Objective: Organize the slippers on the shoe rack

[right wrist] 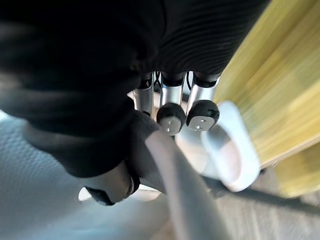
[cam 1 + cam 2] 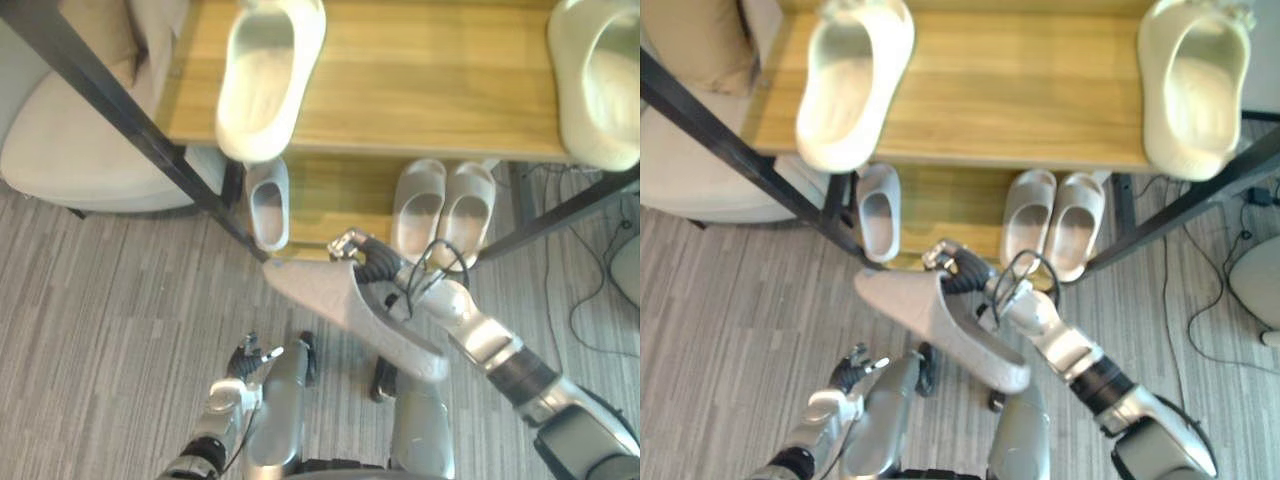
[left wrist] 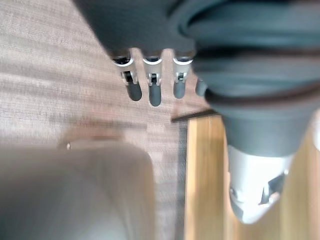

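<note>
Diagonally, grey slipper (image 2: pixel 320 300) (toe toward shoe rack (image 2: pixel 420 90))

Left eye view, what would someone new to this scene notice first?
The right hand grips a grey slipper in the air just in front of the shoe rack. On the rack's top shelf the left cream slipper and the right cream slipper lie far apart. On the lower shelf a grey pair stands with a single slipper off to its left.
</note>
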### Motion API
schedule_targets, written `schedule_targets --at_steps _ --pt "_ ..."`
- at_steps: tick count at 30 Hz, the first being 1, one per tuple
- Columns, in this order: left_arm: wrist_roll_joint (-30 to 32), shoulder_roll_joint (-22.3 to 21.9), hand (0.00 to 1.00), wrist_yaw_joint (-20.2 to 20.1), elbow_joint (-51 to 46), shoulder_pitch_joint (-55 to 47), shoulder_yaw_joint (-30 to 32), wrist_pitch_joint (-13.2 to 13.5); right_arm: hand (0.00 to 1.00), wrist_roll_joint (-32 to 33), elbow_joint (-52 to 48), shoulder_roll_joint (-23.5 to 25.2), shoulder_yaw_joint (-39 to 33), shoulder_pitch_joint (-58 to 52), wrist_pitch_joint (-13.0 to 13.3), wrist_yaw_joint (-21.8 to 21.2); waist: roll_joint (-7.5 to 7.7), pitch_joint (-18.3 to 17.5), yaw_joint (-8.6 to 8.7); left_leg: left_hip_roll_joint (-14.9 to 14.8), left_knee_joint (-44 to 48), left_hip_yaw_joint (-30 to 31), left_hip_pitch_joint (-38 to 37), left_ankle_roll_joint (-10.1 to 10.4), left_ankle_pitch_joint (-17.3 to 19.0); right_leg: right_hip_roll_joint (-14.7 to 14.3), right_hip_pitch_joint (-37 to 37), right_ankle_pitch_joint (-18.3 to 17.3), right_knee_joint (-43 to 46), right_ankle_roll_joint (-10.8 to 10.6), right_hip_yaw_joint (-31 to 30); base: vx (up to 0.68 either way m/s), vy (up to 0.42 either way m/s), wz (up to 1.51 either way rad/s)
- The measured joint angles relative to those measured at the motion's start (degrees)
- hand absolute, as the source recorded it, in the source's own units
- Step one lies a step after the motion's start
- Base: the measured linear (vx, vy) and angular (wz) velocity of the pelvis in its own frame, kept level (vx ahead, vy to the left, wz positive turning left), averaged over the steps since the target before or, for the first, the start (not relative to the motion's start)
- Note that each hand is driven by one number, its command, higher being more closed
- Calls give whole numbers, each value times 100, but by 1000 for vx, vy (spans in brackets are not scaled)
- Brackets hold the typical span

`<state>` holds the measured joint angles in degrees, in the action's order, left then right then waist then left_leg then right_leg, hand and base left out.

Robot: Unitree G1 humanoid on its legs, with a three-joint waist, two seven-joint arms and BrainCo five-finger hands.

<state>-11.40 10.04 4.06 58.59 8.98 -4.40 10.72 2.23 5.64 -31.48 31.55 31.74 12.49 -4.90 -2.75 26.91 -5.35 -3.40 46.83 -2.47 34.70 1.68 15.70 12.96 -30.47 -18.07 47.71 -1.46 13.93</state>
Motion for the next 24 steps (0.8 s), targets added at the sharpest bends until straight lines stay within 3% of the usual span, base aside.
schedule_targets --at_steps 4,9,15,24 --pt "-112 -6 0 167 287 -21 18 -101 100 -231 93 177 -308 149 0 418 48 94 -137 -79 925 154 743 35 308 72 -662 -389 927 128 33 -56 -46 8" --pt "-116 -161 0 261 262 -87 331 -181 100 -691 259 473 -808 386 -6 1007 132 266 -234 -73 1728 290 1453 53 539 209 -1292 -796 1797 134 58 -71 -37 10" --pt "-118 -408 0 349 0 -175 614 -248 100 -1172 255 753 -1225 442 -56 1511 149 321 -394 -54 2137 334 1909 33 638 340 -1741 -958 2301 186 57 -66 -13 5" --pt "-108 -514 0 484 -358 -297 777 -265 100 -2198 257 1097 -1923 963 -536 2446 150 322 -482 -37 2428 403 2228 97 655 518 -1983 -1150 2712 251 147 -40 0 7"
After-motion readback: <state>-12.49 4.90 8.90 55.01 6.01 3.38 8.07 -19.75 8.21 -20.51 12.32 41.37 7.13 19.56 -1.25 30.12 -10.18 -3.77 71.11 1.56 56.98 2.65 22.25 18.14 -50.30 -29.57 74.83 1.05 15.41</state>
